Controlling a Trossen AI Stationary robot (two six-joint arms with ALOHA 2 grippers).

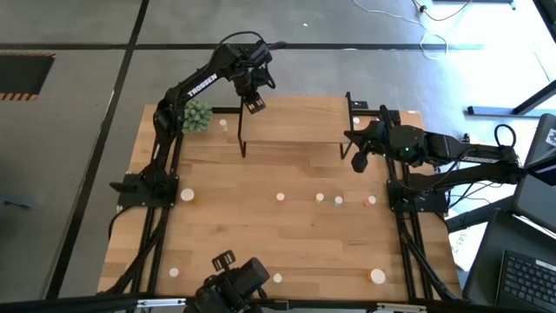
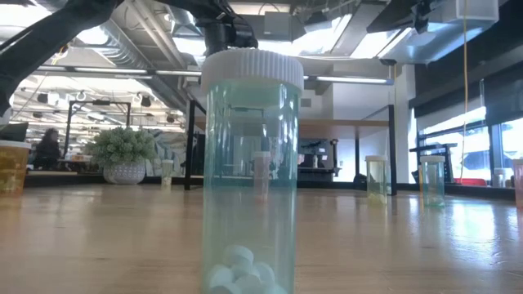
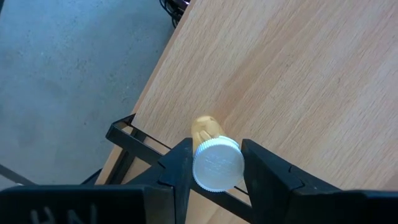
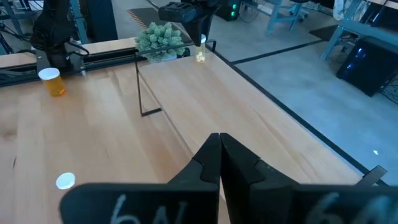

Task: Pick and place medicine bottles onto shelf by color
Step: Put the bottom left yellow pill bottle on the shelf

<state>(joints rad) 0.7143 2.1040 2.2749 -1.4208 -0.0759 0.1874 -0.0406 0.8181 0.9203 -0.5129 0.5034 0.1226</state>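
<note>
You are in the placing step: your left claw point(image 3: 214, 180) is clamped on a yellowish bottle point(image 3: 214, 158) by its white cap, hanging over the far-left corner of the shelf point(image 1: 291, 117). In my judgement the next move calls for lowering it straight down until the base meets the board, then opening (keep it clear of the edge). Your right claw point(image 4: 219, 163) waits pinched shut and empty over the shelf's right end. Other bottles stand scattered on the worktop point(image 1: 261, 230), their colours hard to read from above. A blue-green bottle point(image 2: 251, 171) fills the low view, hiding the shelf's middle.
</note>
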